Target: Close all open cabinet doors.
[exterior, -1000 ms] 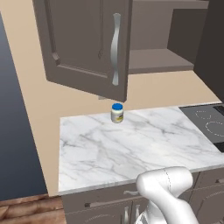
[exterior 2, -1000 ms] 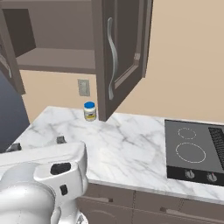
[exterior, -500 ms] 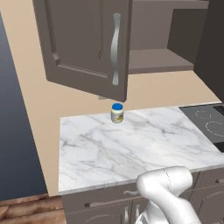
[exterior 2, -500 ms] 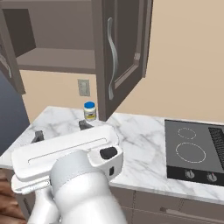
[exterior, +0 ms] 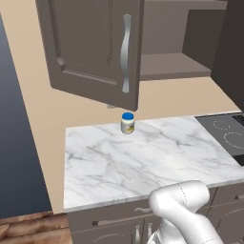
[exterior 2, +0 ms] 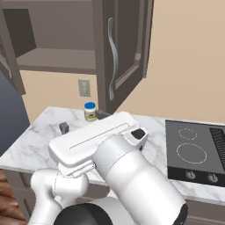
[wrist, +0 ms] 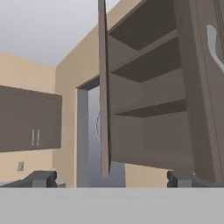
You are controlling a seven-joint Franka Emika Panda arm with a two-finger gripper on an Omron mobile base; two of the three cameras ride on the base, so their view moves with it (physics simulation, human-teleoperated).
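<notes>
Two cabinet doors stand open over the counter. The left door swings out toward me, its silver handle facing front; the right door also hangs open. Between them lie bare shelves. My gripper is held high, in front of the cabinet and apart from both doors, open and empty. In the hand view the gripper points up at the left door, seen edge-on, and the right door.
A small jar with a blue lid stands at the back of the marble counter, well below the gripper. A black cooktop is set in at the right. My own arm covers the counter's front.
The arm has swung up and to the right across the right base view, carrying the hand over the counter. The doors and the jar stay where they were.
</notes>
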